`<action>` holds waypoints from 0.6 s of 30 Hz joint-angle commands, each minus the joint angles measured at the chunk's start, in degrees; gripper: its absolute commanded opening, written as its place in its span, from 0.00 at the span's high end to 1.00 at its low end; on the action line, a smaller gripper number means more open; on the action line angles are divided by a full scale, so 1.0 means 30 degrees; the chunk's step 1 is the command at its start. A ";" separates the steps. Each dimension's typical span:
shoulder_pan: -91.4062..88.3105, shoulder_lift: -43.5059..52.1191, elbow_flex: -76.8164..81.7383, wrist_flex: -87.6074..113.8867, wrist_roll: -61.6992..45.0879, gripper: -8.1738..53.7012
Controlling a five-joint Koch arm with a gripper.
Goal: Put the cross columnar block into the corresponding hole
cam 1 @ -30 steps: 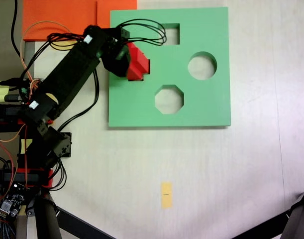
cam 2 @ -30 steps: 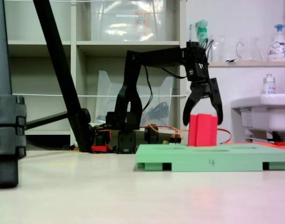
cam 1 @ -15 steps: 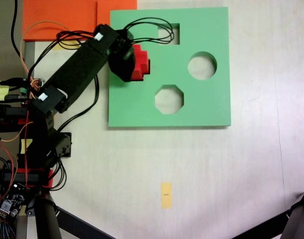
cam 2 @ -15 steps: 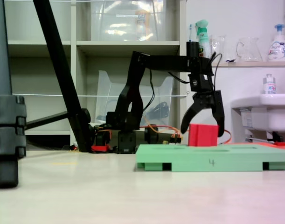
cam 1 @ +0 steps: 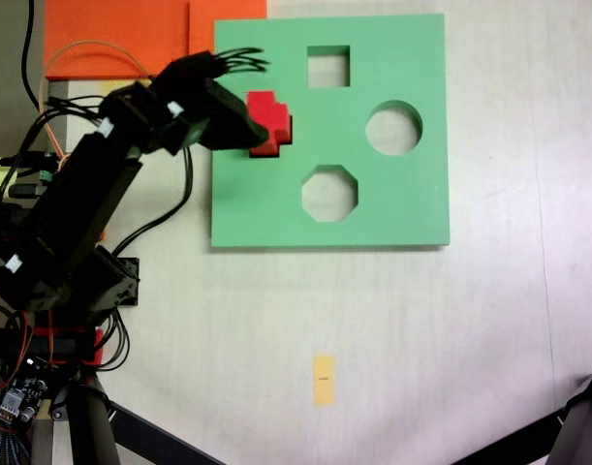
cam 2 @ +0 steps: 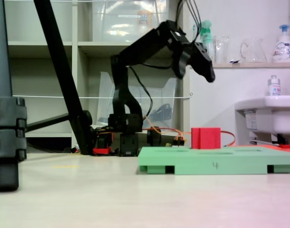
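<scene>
Fixed views, from above and from table level: the cross columnar block (cam 1: 270, 122) stands in the corresponding hole (cam 1: 259, 152) near the left edge of the green foam board (cam 1: 402, 194), its red top standing proud of the board's upper face (cam 2: 205, 138); the board lies flat on the pale table (cam 1: 421, 339); the square cutout (cam 1: 328, 67), the round cutout (cam 1: 393, 128) and the octagonal cutout (cam 1: 329, 193) are open; the gripper (cam 2: 207, 71) hangs raised well above the block, touching nothing, and from above it overlaps the board's left edge just beside the block (cam 1: 239, 131); the jaws are partly open, with a gap between them in the table-level view; an orange sheet (cam 1: 121, 34) lies at the table's upper left, and a yellow tag (cam 1: 323, 379) lies well below the board
</scene>
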State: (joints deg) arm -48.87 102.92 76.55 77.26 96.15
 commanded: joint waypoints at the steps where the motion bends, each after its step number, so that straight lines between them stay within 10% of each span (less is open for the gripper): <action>1: 0.0645 0.1582 0.0146 0.0059 -0.4336 0.03; 10: 0.7793 0.2432 0.2695 -0.0088 -2.5078 0.12; 18: 1.3359 0.4922 1.3506 -0.9316 -3.2754 0.12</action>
State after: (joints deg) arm -8.88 114.87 118.30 56.51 -0.18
